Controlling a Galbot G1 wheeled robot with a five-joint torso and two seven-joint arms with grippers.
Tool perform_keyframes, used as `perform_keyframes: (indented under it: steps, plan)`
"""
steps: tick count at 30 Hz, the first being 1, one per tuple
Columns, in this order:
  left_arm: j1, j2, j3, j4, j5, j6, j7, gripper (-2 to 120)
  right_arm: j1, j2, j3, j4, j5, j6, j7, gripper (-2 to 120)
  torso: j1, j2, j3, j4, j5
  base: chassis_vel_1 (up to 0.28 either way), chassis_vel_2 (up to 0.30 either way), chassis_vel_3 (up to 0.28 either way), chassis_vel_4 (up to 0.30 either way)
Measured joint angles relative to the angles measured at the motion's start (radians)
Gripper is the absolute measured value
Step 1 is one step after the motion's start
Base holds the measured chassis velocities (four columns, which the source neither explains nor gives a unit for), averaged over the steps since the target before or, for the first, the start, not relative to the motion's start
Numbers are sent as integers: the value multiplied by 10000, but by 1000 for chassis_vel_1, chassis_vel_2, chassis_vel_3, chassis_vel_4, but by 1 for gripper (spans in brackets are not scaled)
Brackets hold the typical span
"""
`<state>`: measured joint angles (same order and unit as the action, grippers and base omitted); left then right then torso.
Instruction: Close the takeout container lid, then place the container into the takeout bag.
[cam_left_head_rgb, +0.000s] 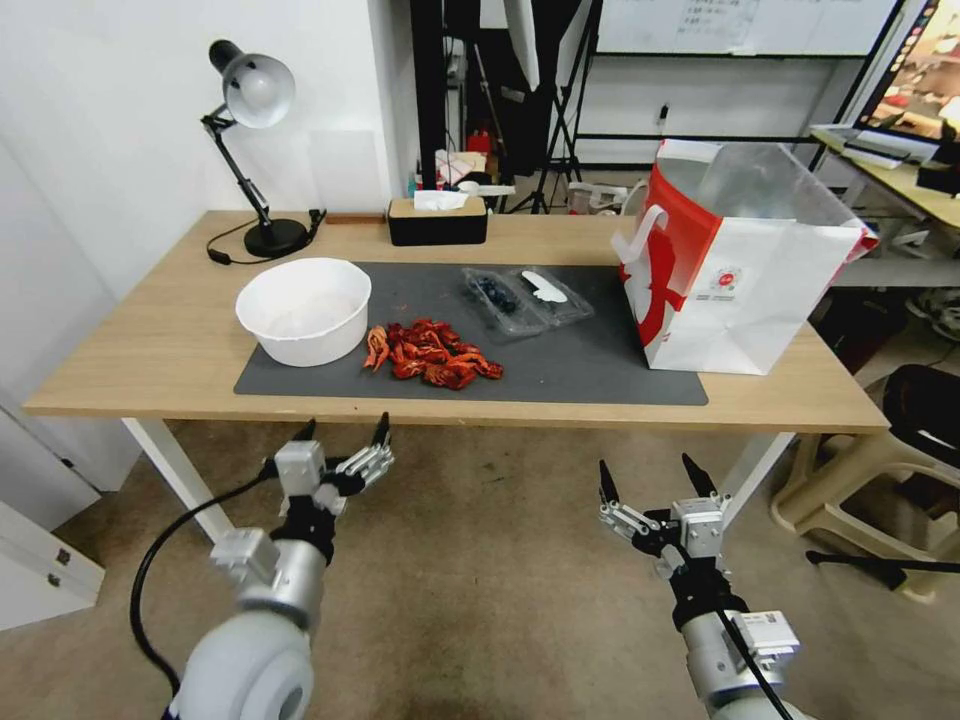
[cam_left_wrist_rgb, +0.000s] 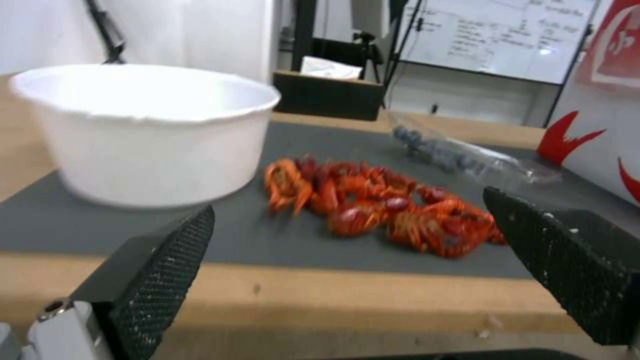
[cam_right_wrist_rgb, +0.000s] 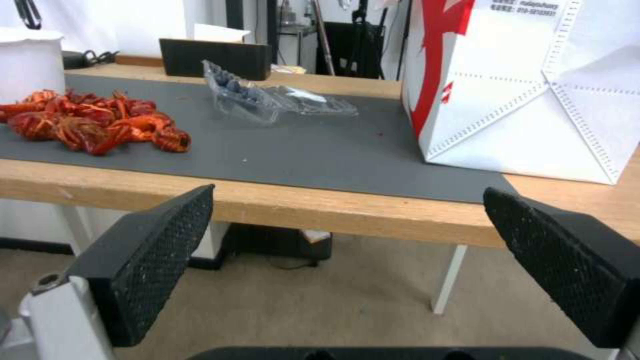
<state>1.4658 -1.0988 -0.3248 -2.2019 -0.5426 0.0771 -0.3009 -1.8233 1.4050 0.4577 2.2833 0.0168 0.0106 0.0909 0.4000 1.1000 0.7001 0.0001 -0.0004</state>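
Observation:
The clear takeout container lies open on the grey mat, dark blueberries in its tray half. Its lid lies flat beside it, toward the bag, with a white patch on it. The takeout bag stands upright and open at the mat's right end, white with red sides. My left gripper hangs open in front of the table's near edge, above tabletop height. My right gripper is open too, lower and to the right, over the floor.
A big white bowl sits on the mat's left end, with a pile of red crayfish between it and the container. A desk lamp and a black tissue box stand at the table's back.

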Motion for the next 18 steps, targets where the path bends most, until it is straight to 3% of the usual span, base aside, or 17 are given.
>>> perform_keyframes:
  steps: [4, 8, 12, 15, 18]
  plan:
    - [-1099, 594, 490, 384, -627, 349, -199, 100, -45, 161, 20, -1, -89, 2, 1, 100, 0, 0, 0, -3, 3, 0, 0, 0, 0]
    - [-2540, 1032, 1499, 875, -1368, 987, -610, 100, -130, 378, 35, -49, -249, 61, 5, 100, 1, -1, 1, 1, 4, 0, 0, 0, 0]
    - [-3435, 1085, 2198, 1132, -1781, 1256, -851, 100, -189, 444, 62, -63, -326, 99, 9, 100, 0, 0, 0, 1, 4, 0, 0, 0, 0]
    - [-4927, 1010, 3267, 1638, -2480, 1623, -1276, 100, -226, 523, 125, -101, -413, 121, 36, 100, 0, -1, 0, -3, 5, 0, 0, 0, 0]
    - [-5742, 857, 3732, 1976, -2934, 1848, -1522, 100, -230, 584, 163, -146, -461, 149, 63, 100, 1, -1, 1, -1, 4, 0, 0, 0, 0]
